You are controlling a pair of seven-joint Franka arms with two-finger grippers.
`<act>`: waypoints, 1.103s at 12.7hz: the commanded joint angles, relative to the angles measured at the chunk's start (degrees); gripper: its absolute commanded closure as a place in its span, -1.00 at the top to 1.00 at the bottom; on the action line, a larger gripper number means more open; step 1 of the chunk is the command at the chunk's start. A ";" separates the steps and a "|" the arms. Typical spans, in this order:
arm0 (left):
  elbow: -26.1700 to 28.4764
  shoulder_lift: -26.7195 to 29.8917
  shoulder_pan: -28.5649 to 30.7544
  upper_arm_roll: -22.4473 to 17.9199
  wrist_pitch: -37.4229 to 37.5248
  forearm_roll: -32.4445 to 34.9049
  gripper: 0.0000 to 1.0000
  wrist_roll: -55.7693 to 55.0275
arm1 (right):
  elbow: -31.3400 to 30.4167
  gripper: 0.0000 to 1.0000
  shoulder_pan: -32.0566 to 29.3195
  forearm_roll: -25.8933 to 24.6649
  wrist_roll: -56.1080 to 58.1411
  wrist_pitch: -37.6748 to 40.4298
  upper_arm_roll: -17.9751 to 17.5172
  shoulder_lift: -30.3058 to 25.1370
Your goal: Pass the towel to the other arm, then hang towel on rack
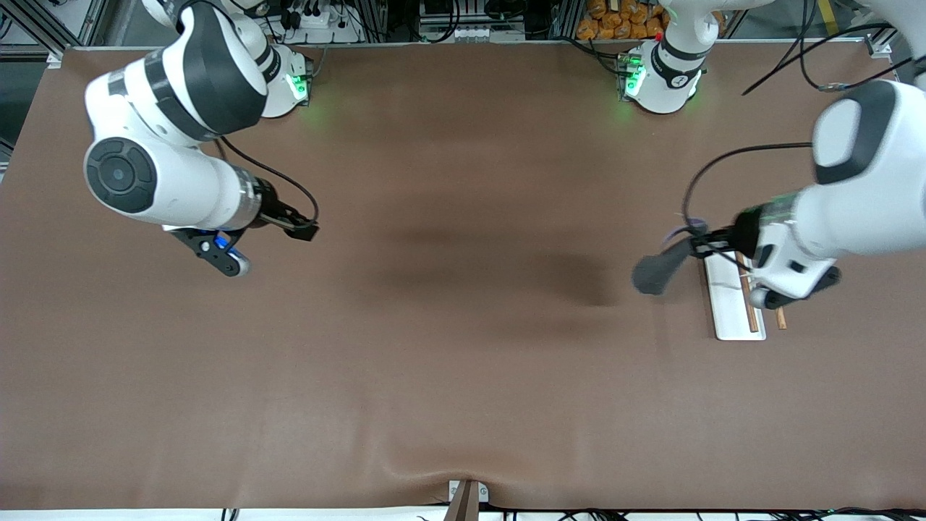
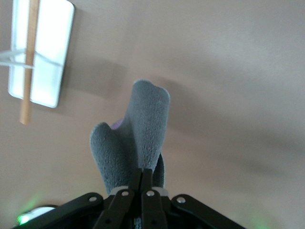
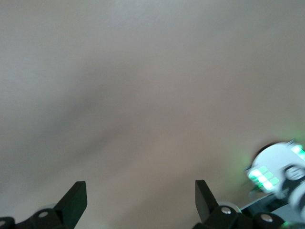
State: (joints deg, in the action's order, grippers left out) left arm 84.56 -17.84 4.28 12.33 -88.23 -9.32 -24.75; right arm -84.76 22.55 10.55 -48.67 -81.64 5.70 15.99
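My left gripper (image 1: 700, 242) is shut on the towel (image 1: 657, 270), which hangs from it dark grey face out, with a little purple showing. It is held above the table, just beside the rack (image 1: 731, 307) on the side toward the right arm's end. The left wrist view shows the jaws (image 2: 145, 175) pinched on the towel (image 2: 138, 133), and the rack's white base (image 2: 52, 52) with a wooden rod (image 2: 29, 62) off to one side. My right gripper (image 1: 226, 259) is open and empty above the table at the right arm's end; its fingers (image 3: 76, 195) stand wide apart over bare mat.
The rack's white base plate lies at the left arm's end of the brown table mat (image 1: 463, 325), partly under the left arm's wrist. The arm bases (image 1: 662, 79) stand along the table's edge farthest from the front camera.
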 commanded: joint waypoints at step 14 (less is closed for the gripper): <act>0.78 -6.77 16.54 0.15 -0.71 4.39 -1.00 38.79 | -20.80 1.00 -4.18 -10.99 54.38 -13.28 14.52 -19.86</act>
State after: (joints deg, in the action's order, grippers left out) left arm 86.14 -24.08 20.13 12.02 -88.37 -5.91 11.44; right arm -103.76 18.40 0.76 5.14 -94.82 21.09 -1.56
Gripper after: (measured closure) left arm 0.974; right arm 0.000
